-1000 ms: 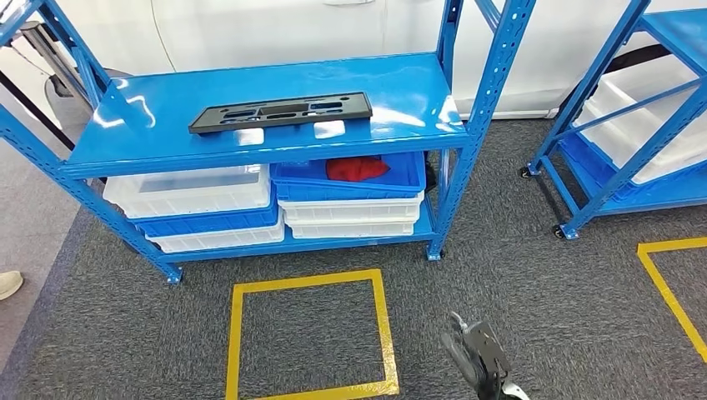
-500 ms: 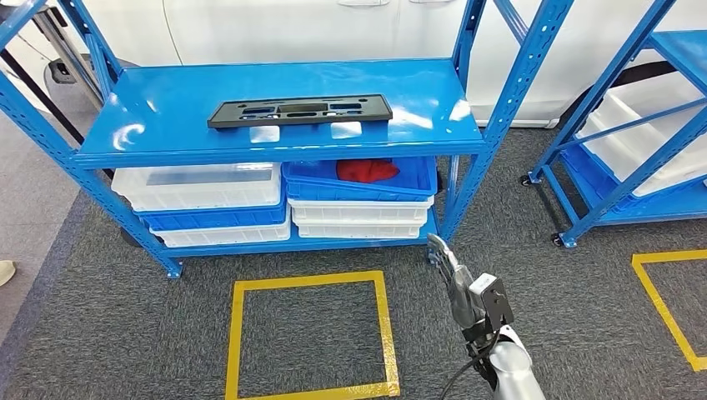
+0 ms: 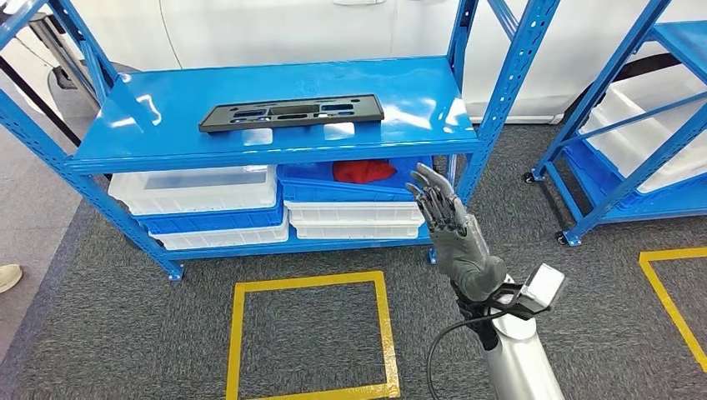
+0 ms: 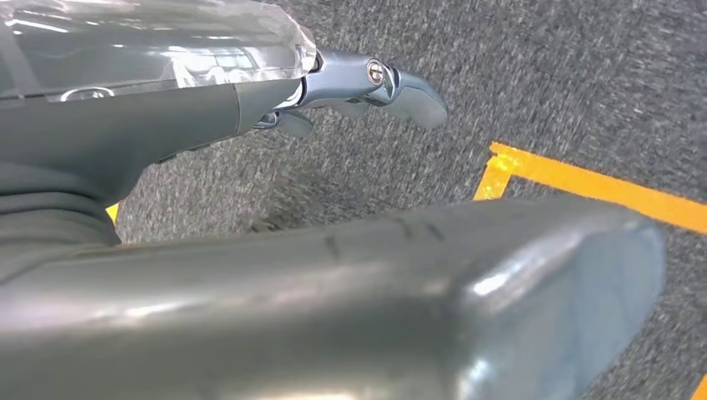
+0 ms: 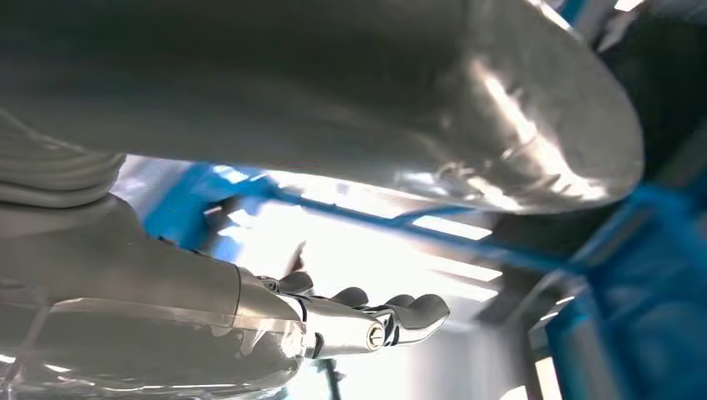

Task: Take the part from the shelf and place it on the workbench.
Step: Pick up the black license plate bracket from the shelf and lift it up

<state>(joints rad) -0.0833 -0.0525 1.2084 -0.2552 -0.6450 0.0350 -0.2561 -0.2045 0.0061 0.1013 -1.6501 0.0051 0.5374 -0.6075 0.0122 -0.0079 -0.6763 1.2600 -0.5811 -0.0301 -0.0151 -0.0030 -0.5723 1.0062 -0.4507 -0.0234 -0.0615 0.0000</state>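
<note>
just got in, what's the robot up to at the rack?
Nothing is held. The right hand is raised in front of the blue shelf, fingers spread and empty, below the top deck. The black part lies flat and untouched on that deck. The left hand hangs over the carpet near the yellow floor tape, also holding nothing.

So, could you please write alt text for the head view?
The robot's right hand, open and empty, is raised toward a blue shelf, where a flat black part lies. Stacked trays sit underneath.
</note>
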